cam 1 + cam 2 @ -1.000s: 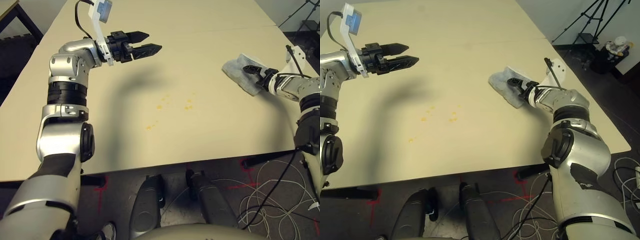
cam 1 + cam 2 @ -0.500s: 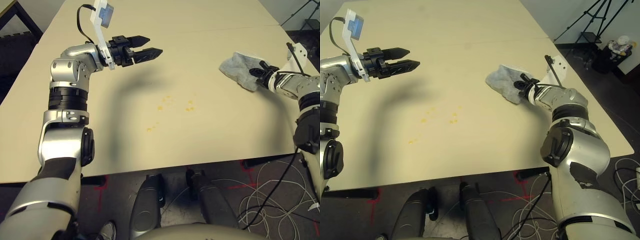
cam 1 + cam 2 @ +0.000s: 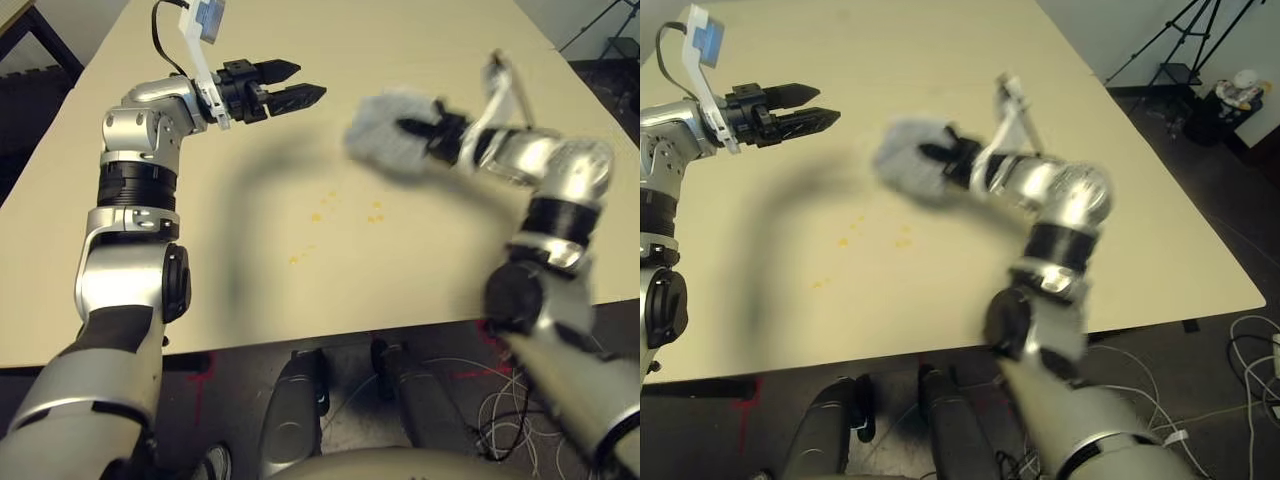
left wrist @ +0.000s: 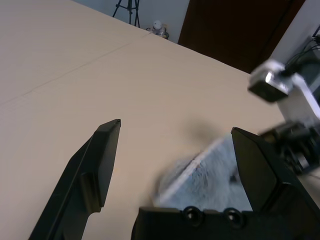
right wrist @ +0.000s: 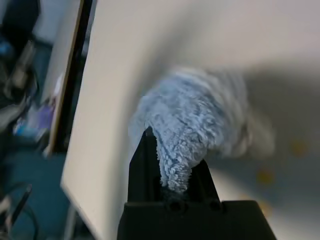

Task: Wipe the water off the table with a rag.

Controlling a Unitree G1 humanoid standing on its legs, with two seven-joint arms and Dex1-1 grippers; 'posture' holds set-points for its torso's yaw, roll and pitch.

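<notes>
While the rag hung bunched from the right tool, it occupied the upper centre of the left eye view, above and slightly right of the yellowish droplets of water. The tool was closed on a pinched fold, leaving most of the cloth loose beyond its tips; presumably this grip was chosen so that soft fabric, not hard fingers, would meet the surface. Contact with the worktop could not be confirmed. A dark shadow near the cloth suggested some clearance.

The droplets lay in small scattered groups near the middle of the frame, uncovered by the rag. Judged step: bringing the cloth to the spill, wiping not done there. Next move called for lowering it onto the drops and drawing it across with light pressure. Risk: a loose fold could ride over the outlying lower-left specks.

At upper left, the left tool stood open and empty, apart from the spill, probably parked to keep the wiping path free. Outward, a tripod stood at upper right, beyond the worktop's edge.
</notes>
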